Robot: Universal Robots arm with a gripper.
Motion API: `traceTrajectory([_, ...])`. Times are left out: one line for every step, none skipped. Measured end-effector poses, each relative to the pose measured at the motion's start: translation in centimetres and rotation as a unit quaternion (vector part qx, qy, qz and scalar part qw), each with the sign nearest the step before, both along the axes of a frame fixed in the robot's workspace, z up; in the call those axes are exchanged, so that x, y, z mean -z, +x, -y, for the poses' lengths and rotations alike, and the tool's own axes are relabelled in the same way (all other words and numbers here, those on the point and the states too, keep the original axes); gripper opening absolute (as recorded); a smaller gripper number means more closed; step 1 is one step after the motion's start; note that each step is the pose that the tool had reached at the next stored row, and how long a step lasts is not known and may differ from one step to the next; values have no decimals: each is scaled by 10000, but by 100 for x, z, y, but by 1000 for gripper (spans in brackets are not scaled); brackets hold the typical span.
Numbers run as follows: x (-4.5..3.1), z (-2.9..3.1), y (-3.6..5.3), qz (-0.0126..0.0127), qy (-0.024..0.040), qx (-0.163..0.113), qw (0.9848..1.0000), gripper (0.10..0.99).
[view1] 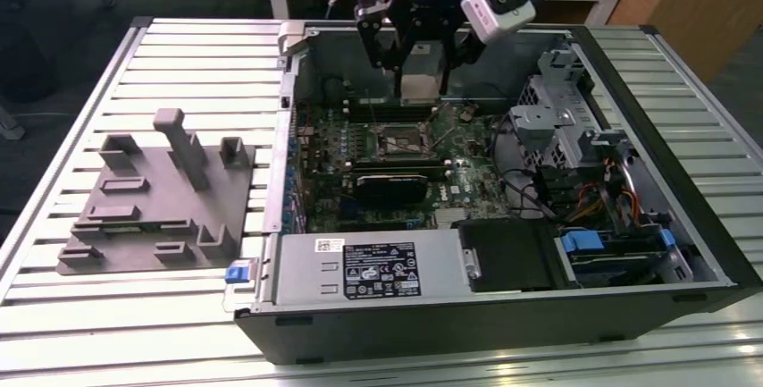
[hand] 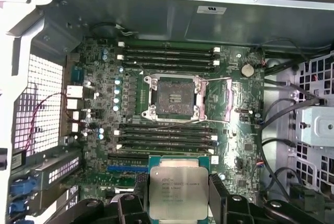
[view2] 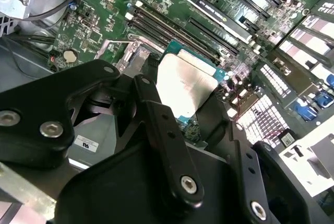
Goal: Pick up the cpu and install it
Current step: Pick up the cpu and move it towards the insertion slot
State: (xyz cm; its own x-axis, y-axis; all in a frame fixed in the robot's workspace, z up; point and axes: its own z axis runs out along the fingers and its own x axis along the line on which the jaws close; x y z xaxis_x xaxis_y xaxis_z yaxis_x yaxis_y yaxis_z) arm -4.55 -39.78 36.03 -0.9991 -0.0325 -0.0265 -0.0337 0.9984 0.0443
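- Silver-topped cpu (hand: 178,192) clamped edge to edge in the claw (view1: 421,72), upper centre of the exterior view, over the open case (view1: 477,333).
- Lies flat, metal face up, clear of the motherboard (view1: 324,172).
- Sits apart from the bare socket (view1: 403,143), lower toward that frame's centre.

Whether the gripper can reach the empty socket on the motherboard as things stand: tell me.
Probably yes. The gripper, shut on the cpu, hangs above the motherboard; the socket lies open and bare, with nothing standing over it.
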Motion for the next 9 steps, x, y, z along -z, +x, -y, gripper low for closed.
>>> traceTrajectory([7, -7, 1, 0, 0, 0, 10000, 541])
traceTrajectory([15, -14, 1, 0, 0, 0, 10000, 541])
traceTrajectory([23, -22, 3, 0, 0, 0, 10000, 541])
traceTrajectory([30, -29, 4, 0, 0, 0, 10000, 541])
traceTrajectory([38, -36, 5, 0, 0, 0, 10000, 541])
traceTrajectory([46, -44, 8, 0, 0, -1, 10000, 541])
traceTrajectory([54, -51, 9, 0, 0, 0, 10000, 541])
traceTrajectory([62, -58, 10, 0, 0, 0, 10000, 541])
traceTrajectory([71, -65, 12, 0, 0, 0, 10000, 541])
